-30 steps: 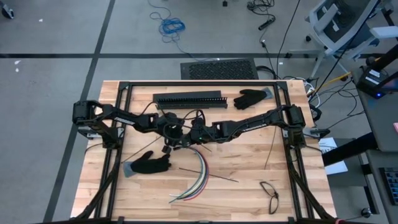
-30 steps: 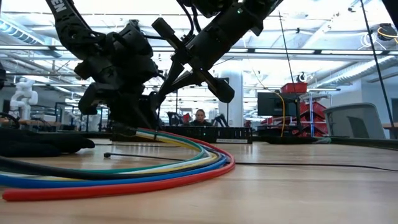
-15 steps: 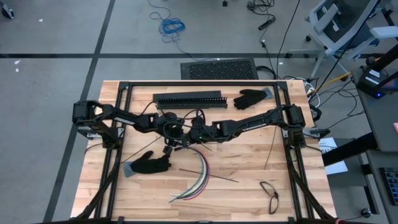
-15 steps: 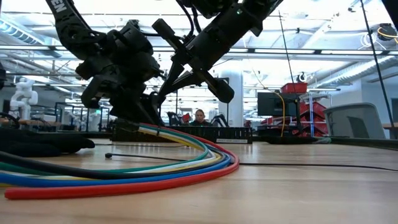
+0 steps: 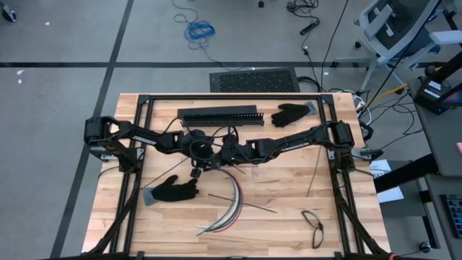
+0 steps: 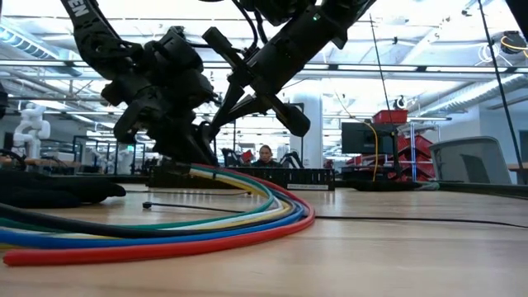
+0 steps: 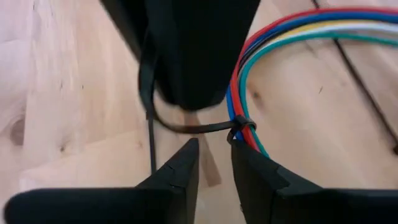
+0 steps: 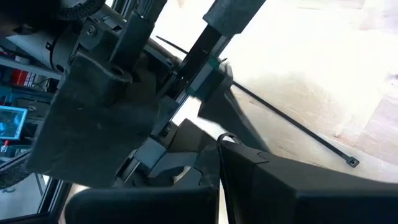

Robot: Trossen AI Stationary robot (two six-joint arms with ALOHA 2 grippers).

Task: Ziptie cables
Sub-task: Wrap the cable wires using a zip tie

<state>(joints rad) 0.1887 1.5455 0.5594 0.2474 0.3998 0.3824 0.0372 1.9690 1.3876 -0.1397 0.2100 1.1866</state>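
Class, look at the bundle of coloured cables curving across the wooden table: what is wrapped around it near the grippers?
A thin black zip tie loops around the bundle of coloured cables. Its tail runs past the tip of a dark gripper body and curls up along its side.

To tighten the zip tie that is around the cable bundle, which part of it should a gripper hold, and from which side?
Grip the zip tie's free tail, the flat strip running sideways from the loop around the cables. Probably come from the side away from the bundle, where bare table leaves room, so a pull draws the loop snug. The left gripper is slightly open beside it.
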